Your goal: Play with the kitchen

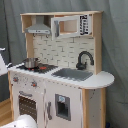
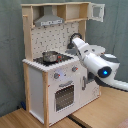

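In the second exterior view the robot arm (image 2: 99,64) is nearest the camera, a white jointed limb with a blue light on its big joint, reaching from the second exterior view's right toward the kitchen (image 2: 52,60). Its far end lies over the counter beside the stove, and the gripper itself is hidden there, so I cannot tell whether it is released or clenched.

The kitchen stands on a wooden floor (image 2: 20,120) against a grey curtain (image 2: 10,50). At its front, below the counter, sits the oven door (image 2: 64,95) with a window, and above that a row of knobs (image 2: 56,76). On the counter top is the stove (image 2: 50,60) with a small metal pot (image 2: 49,56) standing on it. Behind the pot rises a tiled back wall, and over it hangs the grey hood (image 2: 49,21). Beside the hood, the upper cabinet door (image 2: 97,12) is swung open.

In the first exterior view the sink (image 1: 73,74) lies beside the stove, with the black faucet (image 1: 84,59) just behind it, and the microwave cabinet (image 1: 73,26) above.
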